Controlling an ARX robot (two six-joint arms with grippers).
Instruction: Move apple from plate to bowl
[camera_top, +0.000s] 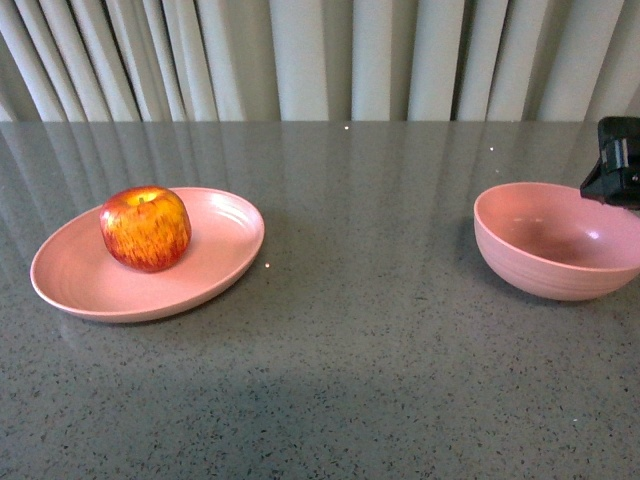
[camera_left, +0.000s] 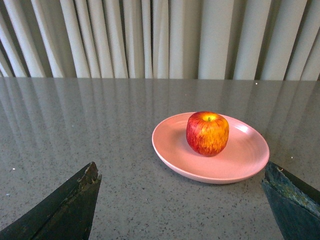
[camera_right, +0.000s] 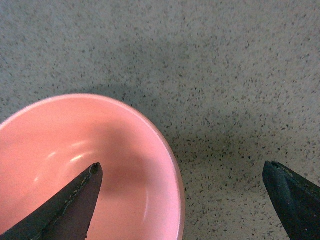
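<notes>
A grey speckled stone table (camera_top: 360, 340) runs back to a wall of pale pleated curtains (camera_top: 300, 60), whose folds reflect faintly in the polished top. On the left side of the table sits the plate (camera_top: 215, 250), shallow and pale pink. The apple (camera_top: 145, 228) stands upright in the middle of the plate, stem dimple up, red with yellow streaks. Well apart from it, on the right side, stands the bowl (camera_top: 550, 240), deeper and the same pink, with nothing in it. The left gripper (camera_left: 181, 167) is spread wide, its two dark fingers (camera_left: 70, 210) well apart and holding nothing. In its wrist view the plate and apple lie on the table between and beyond the fingertips. The right gripper (camera_right: 181, 167) is likewise released and wide open. It looks down at a slant, one finger (camera_right: 65, 210) over the bowl's inside and the other over bare table beside the rim. In the front view its black housing (camera_top: 615, 160) shows at the right edge, above the bowl's far right rim.
</notes>
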